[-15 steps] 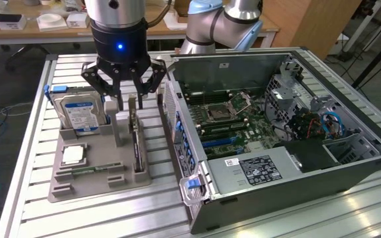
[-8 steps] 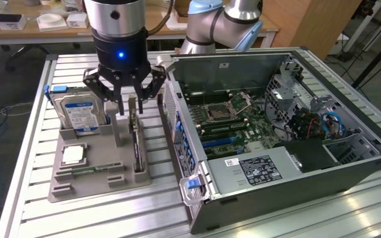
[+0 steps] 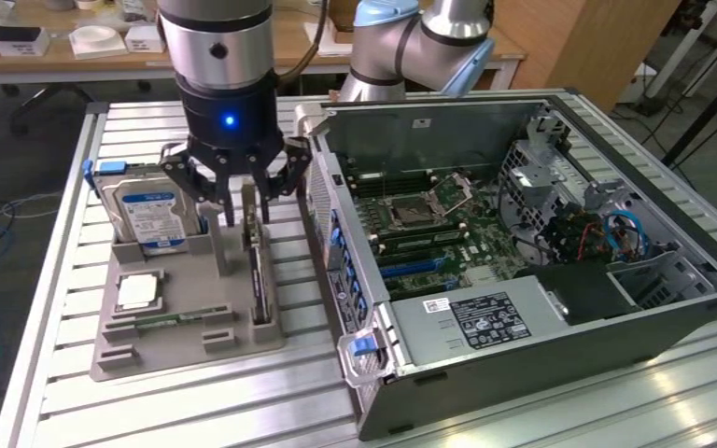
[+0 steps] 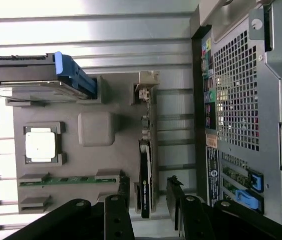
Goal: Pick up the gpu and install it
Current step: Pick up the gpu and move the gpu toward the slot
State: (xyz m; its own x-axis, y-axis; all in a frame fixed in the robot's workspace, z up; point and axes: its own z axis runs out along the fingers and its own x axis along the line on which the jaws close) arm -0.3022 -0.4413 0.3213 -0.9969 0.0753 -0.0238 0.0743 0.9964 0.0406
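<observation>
Black angular metal gripper (image 3: 247,198), jaws spread open either side of the gpu (image 3: 259,280), a thin green card with black cooler; it stands on edge in a matte grey plastic tray (image 3: 165,359).

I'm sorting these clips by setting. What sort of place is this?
Probably a robotics lab or workshop test bench. A robot arm hangs over a slatted aluminium table, which carries an open computer tower and a grey parts fixture.

The gpu (image 3: 257,271) stands at the edge of the tray (image 3: 172,364) next to the computer case (image 3: 521,387), the hard drive (image 3: 147,213) by the opposite edge.
</observation>
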